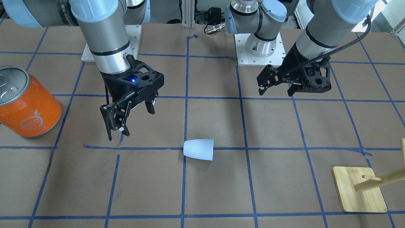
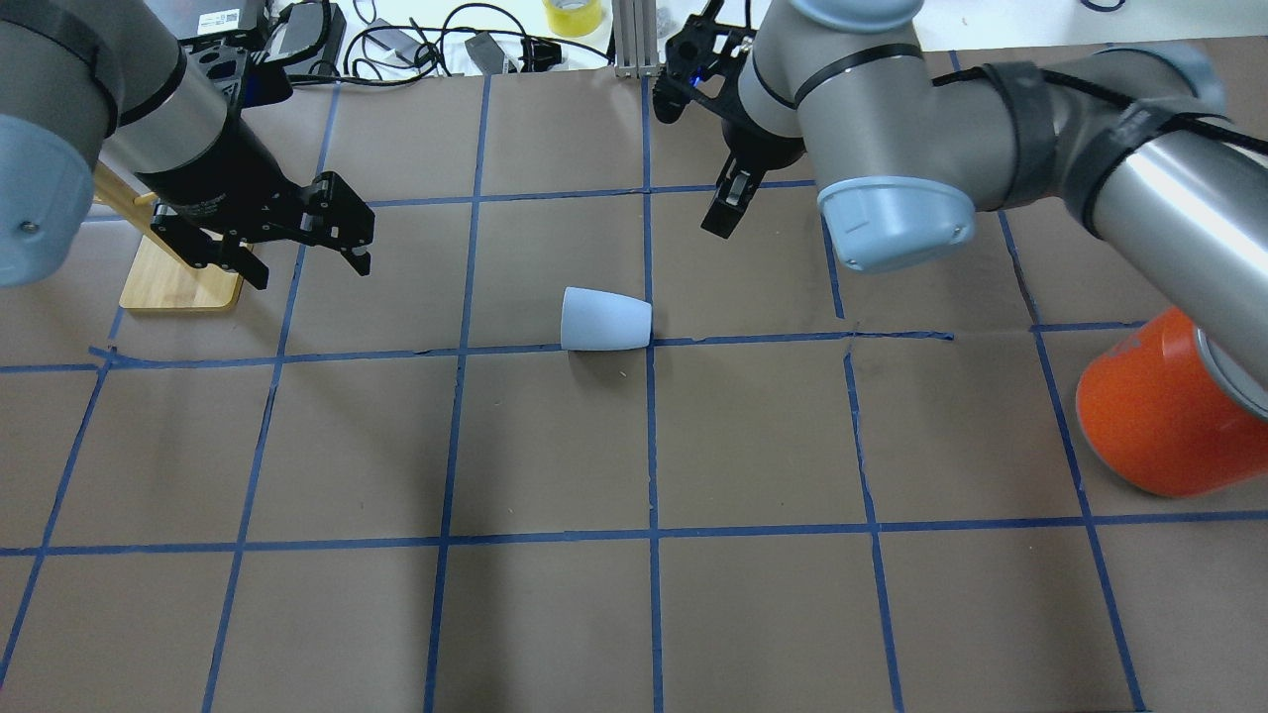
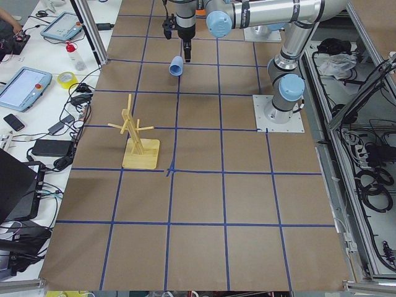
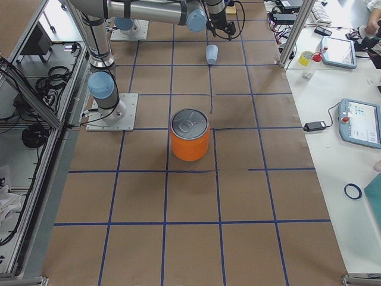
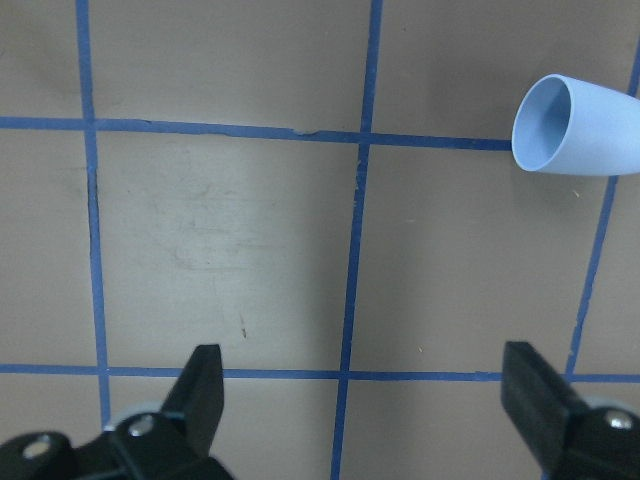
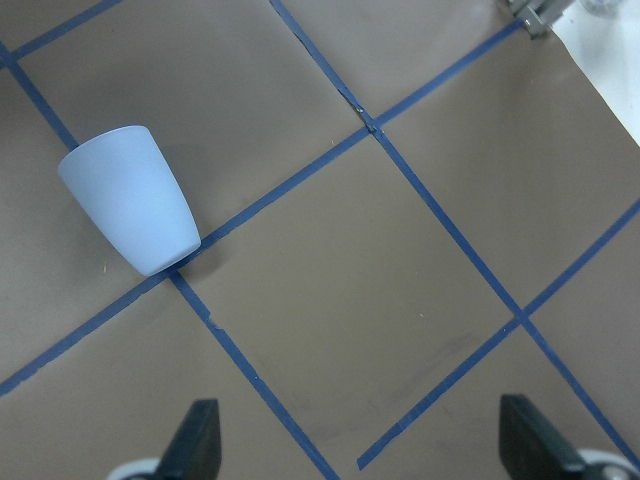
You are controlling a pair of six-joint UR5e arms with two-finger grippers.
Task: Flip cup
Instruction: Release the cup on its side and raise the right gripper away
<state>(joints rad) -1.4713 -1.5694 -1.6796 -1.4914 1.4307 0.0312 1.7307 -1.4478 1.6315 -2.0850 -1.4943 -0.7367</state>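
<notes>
The pale blue-white cup (image 1: pixel 198 149) lies on its side on the brown table, on a blue tape line, its mouth toward my left arm's side. It also shows in the overhead view (image 2: pixel 605 319), the left wrist view (image 5: pixel 580 125) and the right wrist view (image 6: pixel 130 200). My left gripper (image 1: pixel 276 92) hangs open and empty above the table, well away from the cup; it shows in the overhead view (image 2: pixel 307 265) too. My right gripper (image 1: pixel 134 122) is open and empty, above the table beyond the cup's closed end.
A large orange can (image 1: pixel 28 104) with a silver top stands at the table's right end (image 2: pixel 1159 406). A wooden peg stand (image 1: pixel 357 190) on a square base (image 2: pixel 178 282) sits near my left gripper. Blue tape lines grid the table.
</notes>
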